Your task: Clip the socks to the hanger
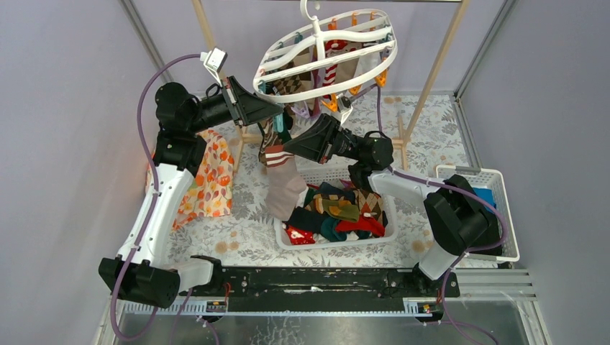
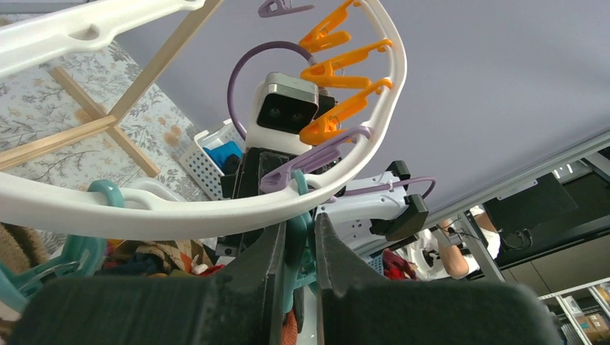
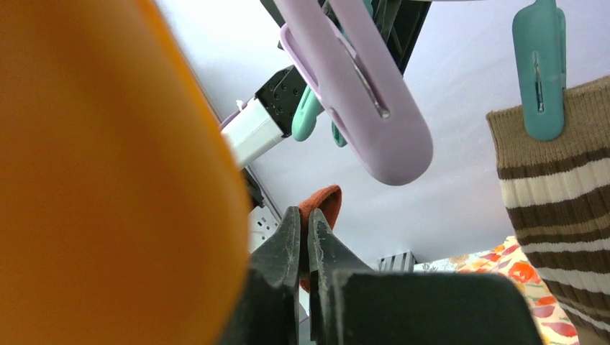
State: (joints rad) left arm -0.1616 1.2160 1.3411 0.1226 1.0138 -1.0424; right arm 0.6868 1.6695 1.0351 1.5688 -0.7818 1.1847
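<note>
Work surface: a table under a grey-and-white floral tablecloth (image 1: 244, 241), enclosed by plain lilac walls (image 1: 65, 108), with a black rail along the near edge where both arm bases are bolted. The hanger (image 2: 180, 212) hangs tilted above the far middle of the table, between the legs of a pale wooden rack (image 1: 431, 79). The left gripper (image 2: 296, 223) is raised to the hanger's rim, its fingers pinched together on a teal clip (image 2: 298, 248) that dangles there. The right gripper (image 3: 303, 215), just below and beside it, is clamped on the edge of a pale pinkish-beige sock (image 3: 321, 205), which hangs down toward the table. A brown striped sock (image 3: 554, 194) is already pegged by an upper teal clip (image 3: 539, 72); a purple clip (image 3: 360, 93) hangs free beside it. The remaining socks (image 1: 338, 212) lie heaped in a white basket (image 1: 334, 241) at table centre. An orange floral cloth (image 1: 208, 176) lies left of the basket, and a second white basket (image 1: 496, 176) holding blue clothing stands at the right edge.
</note>
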